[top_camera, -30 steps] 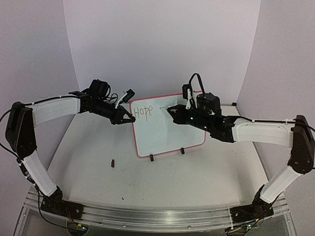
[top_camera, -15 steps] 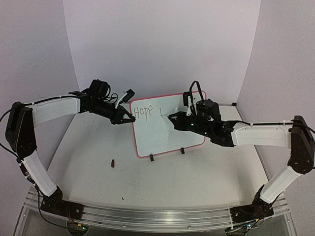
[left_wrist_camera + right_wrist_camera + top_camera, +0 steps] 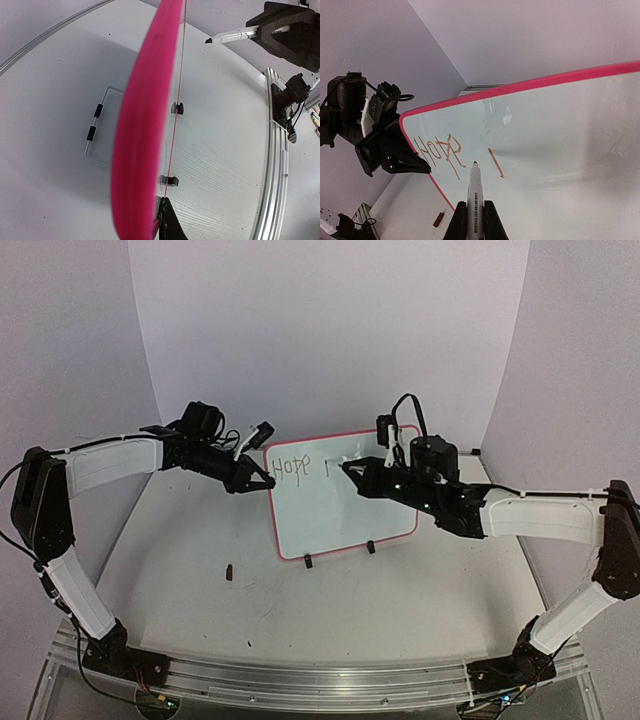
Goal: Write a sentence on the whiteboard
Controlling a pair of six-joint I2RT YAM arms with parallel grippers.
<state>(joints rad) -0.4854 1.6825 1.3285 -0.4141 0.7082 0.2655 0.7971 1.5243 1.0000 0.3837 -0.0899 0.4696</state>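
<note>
I hold both arms stretched inward to the whiteboard (image 3: 345, 510), which stands on its feet mid-surface (image 3: 200, 610).
My left claw (image 3: 255, 480) is clenched on the upper left rim, elbow bent outward. My right claw (image 3: 350, 468) grasps a marker (image 3: 474, 192), tip near the sentence (image 3: 442, 152): "Hopp" plus one stroke.

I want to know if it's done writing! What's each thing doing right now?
whiteboard: standing on its feet, left edge pinched.
sentence: unfinished, just "Hopp" and one stroke.
marker: uncapped, tip just off the whiteboard.
left gripper: shut on the whiteboard's rim.
right gripper: shut on the marker.
small dark piece: lying loose in front of the whiteboard.
</note>
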